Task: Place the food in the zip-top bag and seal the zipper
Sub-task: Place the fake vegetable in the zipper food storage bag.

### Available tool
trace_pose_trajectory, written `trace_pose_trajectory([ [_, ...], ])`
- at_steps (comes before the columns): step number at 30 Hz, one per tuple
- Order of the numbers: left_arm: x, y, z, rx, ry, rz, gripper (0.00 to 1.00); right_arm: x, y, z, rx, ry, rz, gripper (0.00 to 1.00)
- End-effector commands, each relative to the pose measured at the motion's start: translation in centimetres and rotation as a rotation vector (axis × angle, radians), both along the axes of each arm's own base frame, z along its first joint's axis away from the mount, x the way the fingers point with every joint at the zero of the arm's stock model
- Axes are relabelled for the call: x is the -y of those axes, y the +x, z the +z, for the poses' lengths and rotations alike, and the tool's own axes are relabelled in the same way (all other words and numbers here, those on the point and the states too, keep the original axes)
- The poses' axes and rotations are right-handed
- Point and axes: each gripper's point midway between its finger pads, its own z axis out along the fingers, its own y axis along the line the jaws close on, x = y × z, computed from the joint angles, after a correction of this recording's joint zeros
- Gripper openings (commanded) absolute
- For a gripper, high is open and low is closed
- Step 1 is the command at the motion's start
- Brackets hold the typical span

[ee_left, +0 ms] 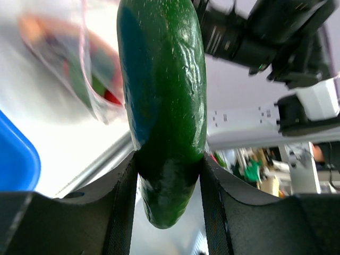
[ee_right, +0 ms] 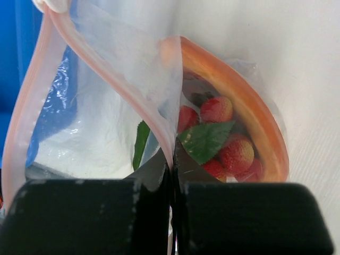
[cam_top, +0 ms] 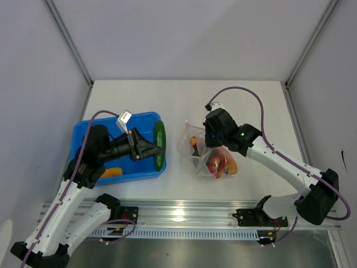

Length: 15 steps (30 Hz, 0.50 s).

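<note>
My left gripper point(cam_top: 158, 149) is shut on a long green toy cucumber point(cam_top: 160, 144) and holds it over the right rim of the blue tray. In the left wrist view the cucumber point(ee_left: 162, 101) sits between my two fingers point(ee_left: 125, 207). The clear zip-top bag point(cam_top: 209, 153) lies right of it, with red strawberries point(ee_right: 223, 143) and an orange-red wedge point(ee_right: 255, 122) inside. My right gripper point(ee_right: 172, 167) is shut on the bag's pinkish-red zipper strip point(ee_right: 114, 79) and holds the mouth open. A yellow-orange piece point(cam_top: 111, 172) lies in the tray.
The blue plastic tray point(cam_top: 86, 127) stands at the left, under my left arm. A metal rail point(cam_top: 184, 215) runs along the near edge. Grey walls close the back and both sides.
</note>
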Motion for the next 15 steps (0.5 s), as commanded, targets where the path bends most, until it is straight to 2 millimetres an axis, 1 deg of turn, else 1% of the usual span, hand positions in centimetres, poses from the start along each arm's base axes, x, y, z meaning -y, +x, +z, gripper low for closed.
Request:
trace_pose_trajectory([
  [1, 1.6, -2.1, 1.1, -0.034, -0.026, -0.116, 0.30, -1.2, 1.9, 3.2, 0.102, 0.026, -0.033, 0.00],
  [2, 1.7, -1.9, 1.0, -0.040, -0.023, -0.107, 0.31, -1.2, 2.1, 3.7, 0.111, 0.031, -0.033, 0.00],
  [3, 2.0, -2.2, 0.9, -0.047, -0.027, -0.124, 0.31, -1.7, 1.9, 3.9, 0.116, 0.029, -0.019, 0.00],
  [4, 2.4, -2.5, 0.6, -0.075, -0.041, -0.147, 0.31, -1.9, 2.0, 4.5, 0.134, 0.032, -0.016, 0.00],
  [5, 2.9, -2.5, 0.1, -0.103, -0.048, -0.169, 0.31, -2.1, 2.0, 4.8, 0.145, 0.026, -0.007, 0.00],
  [6, 3.6, -2.7, 0.6, -0.108, -0.076, -0.203, 0.31, -2.4, 1.8, 4.9, 0.151, 0.021, 0.006, 0.00],
  [7, 4.2, -2.9, 0.0, -0.152, -0.074, -0.245, 0.31, -2.4, 1.9, 5.4, 0.170, 0.014, 0.009, 0.00],
  [10, 5.2, -3.5, 0.0, -0.199, -0.067, -0.313, 0.31, -3.0, 1.3, 6.0, 0.214, -0.009, 0.046, 0.00],
  [11, 5.7, -3.3, -0.3, -0.236, -0.062, -0.326, 0.31, -3.1, 1.1, 6.2, 0.234, -0.015, 0.052, 0.00],
  [12, 5.9, -3.3, -0.4, -0.260, -0.062, -0.331, 0.31, -3.4, 0.6, 6.8, 0.273, -0.017, 0.059, 0.00],
  [13, 6.0, -3.4, -1.1, -0.297, -0.061, -0.341, 0.30, -3.5, 0.3, 6.7, 0.285, -0.027, 0.070, 0.00],
  [15, 6.3, -3.3, -1.4, -0.345, -0.069, -0.343, 0.29, -3.3, 0.2, 7.3, 0.333, -0.046, 0.057, 0.00],
])
